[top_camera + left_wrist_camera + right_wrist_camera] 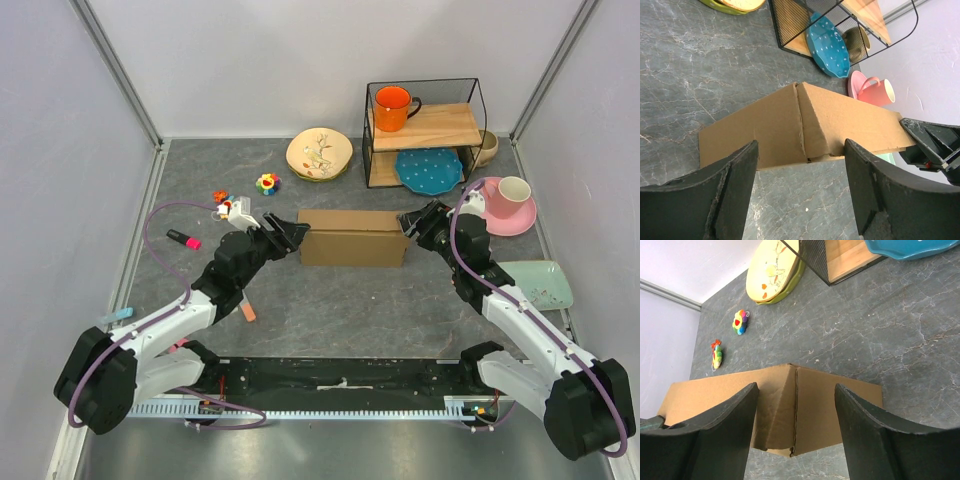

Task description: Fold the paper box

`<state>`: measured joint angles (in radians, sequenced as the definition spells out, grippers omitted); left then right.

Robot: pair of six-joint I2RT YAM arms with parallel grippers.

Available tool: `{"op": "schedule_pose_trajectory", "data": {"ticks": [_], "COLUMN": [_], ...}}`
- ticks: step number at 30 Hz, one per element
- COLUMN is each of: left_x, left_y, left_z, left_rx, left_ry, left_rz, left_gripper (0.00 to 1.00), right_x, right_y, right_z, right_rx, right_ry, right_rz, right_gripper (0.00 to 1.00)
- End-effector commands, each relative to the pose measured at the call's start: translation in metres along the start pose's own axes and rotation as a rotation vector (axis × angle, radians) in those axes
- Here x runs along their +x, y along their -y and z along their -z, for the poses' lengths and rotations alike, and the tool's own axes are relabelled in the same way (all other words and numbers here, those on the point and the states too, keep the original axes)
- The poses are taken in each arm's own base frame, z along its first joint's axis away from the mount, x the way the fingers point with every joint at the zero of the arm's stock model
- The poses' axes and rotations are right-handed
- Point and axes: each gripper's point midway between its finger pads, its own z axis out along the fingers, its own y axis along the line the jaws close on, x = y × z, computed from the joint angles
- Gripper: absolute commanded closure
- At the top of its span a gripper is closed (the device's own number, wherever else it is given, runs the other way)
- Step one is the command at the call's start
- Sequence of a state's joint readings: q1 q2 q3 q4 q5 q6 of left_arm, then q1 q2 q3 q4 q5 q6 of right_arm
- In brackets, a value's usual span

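Observation:
The paper box (352, 237), plain brown cardboard folded into a long closed shape, is held up above the middle of the table between my grippers. My left gripper (290, 235) stands open at its left end; in the left wrist view the box (805, 125) fills the upper part of the gap between the fingertips, and bare table shows below it. My right gripper (412, 222) is open at the box's right end. In the right wrist view the box end (825, 410) shows between the spread fingers (725, 435) of the right gripper (796, 387), with no gap on either side.
A black wire shelf (425, 130) at the back holds an orange mug (393, 107) and a blue plate (428, 170). A pink cup on a saucer (512, 195) and a pale green plate (540, 283) are at the right. A yellow plate (319, 153), small toys (267, 183) and a pink marker (184, 239) lie at the left.

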<state>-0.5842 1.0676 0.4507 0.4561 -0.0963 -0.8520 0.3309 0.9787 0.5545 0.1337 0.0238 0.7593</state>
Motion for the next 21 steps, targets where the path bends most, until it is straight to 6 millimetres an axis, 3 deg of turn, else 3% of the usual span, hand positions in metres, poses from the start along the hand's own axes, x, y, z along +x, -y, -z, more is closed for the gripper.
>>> {"op": "schedule_pose_trajectory", "data": {"ticks": [1, 8, 11, 18, 19, 21], "left_x": [0.006, 0.012, 0.011, 0.012, 0.012, 0.012], "left_y": [-0.013, -0.017, -0.017, -0.015, -0.014, -0.014], "left_z": [-0.003, -0.005, -0.005, -0.008, -0.008, -0.008], "left_rx": [-0.038, -0.053, -0.053, -0.047, -0.046, -0.046], "left_ry": [-0.041, -0.067, -0.065, -0.075, -0.078, -0.080], "left_rz": [0.018, 0.006, 0.004, -0.005, -0.005, -0.008], "left_gripper": [0.24, 0.24, 0.24, 0.24, 0.24, 0.24], "right_x": [0.033, 0.007, 0.004, 0.021, 0.033, 0.032], "right_y": [0.033, 0.011, 0.013, 0.038, 0.048, 0.046], "right_z": [0.008, 0.009, 0.009, 0.016, 0.018, 0.019], "right_rx": [0.108, 0.062, 0.070, 0.070, 0.078, 0.032], "right_ry": [-0.113, -0.049, -0.037, -0.024, -0.039, -0.023], "right_rz": [0.047, 0.038, 0.033, -0.028, -0.043, -0.088], "right_gripper": [0.29, 0.26, 0.28, 0.30, 0.30, 0.30]}}
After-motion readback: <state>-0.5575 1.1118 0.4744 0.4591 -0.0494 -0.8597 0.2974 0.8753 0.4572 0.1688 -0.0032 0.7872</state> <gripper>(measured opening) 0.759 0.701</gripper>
